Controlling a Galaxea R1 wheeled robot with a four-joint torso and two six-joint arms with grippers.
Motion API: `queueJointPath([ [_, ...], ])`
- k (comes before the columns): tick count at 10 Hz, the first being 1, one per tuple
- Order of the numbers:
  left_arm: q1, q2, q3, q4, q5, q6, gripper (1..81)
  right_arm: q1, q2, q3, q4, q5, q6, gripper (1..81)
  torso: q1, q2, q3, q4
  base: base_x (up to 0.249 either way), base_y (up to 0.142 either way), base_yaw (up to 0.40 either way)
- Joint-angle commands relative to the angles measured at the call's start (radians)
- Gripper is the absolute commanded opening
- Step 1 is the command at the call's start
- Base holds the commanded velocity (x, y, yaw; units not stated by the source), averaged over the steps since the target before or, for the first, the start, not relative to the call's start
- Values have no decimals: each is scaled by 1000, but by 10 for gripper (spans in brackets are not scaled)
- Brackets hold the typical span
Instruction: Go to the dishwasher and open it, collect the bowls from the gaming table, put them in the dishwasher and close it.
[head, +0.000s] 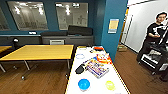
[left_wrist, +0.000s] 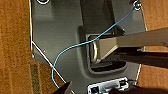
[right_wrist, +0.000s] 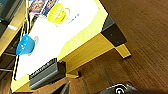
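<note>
Nearest you, on the near end of the gaming table (head: 75, 85), sit the two bowls: the blue bowl (head: 84, 84) toward the left side of the white top and the yellow-green bowl (head: 110, 85) toward the right side, well apart from each other, both upright. Your right wrist view catches the same pair from low down, the blue bowl (right_wrist: 25, 45) nearer the black end slot (right_wrist: 47, 73) and the yellow-green bowl (right_wrist: 57, 13) further up the table, with the yellow rim and a black corner cap (right_wrist: 113, 31) over the wooden floor (right_wrist: 140, 50).

Two dark finger parts, set apart, show at the bottom edge of each wrist view.

Further up the gaming table from the bowls lie a flat colourful game box (head: 97, 68), a black object (head: 80, 68) just beside it, and an orange-and-white item (head: 103, 58) beyond. Left of the gaming table stands a plain wooden table (head: 37, 52). Past both, a low dark cabinet (head: 67, 38) runs along the blue wall. Right of the gaming table, across the floor, a person (head: 156, 32) stands at a control rig.
</note>
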Motion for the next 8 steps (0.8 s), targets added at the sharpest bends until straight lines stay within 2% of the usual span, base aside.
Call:
queueJointPath([
  [1, -29, 0, 6, -4, 55, -1, 811, 239, -150, 78, 11, -161, 91, 811, 0, 0, -71, 0, 0, 0, 0],
  [4, -30, -1, 6, -4, 55, -3, 811, 400, -154, 79, 11, -279, 139, 811, 0, 0, -155, 0, 0, 0, 0],
  [5, -30, -1, 6, -4, 55, -4, 811, 445, -156, 79, 13, -296, 148, 811, 0, 1, -183, 0, 0, 0, 0],
  [6, -30, -3, 3, -4, 54, -4, 811, 501, -154, 78, 13, -334, 163, 811, 1, 1, -139, 0, 0, 0, 0],
  [8, -30, 0, 5, -4, 54, -6, 811, 615, -136, 70, 14, -403, 174, 811, 1, 2, -161, 0, 0, 0, 0],
])
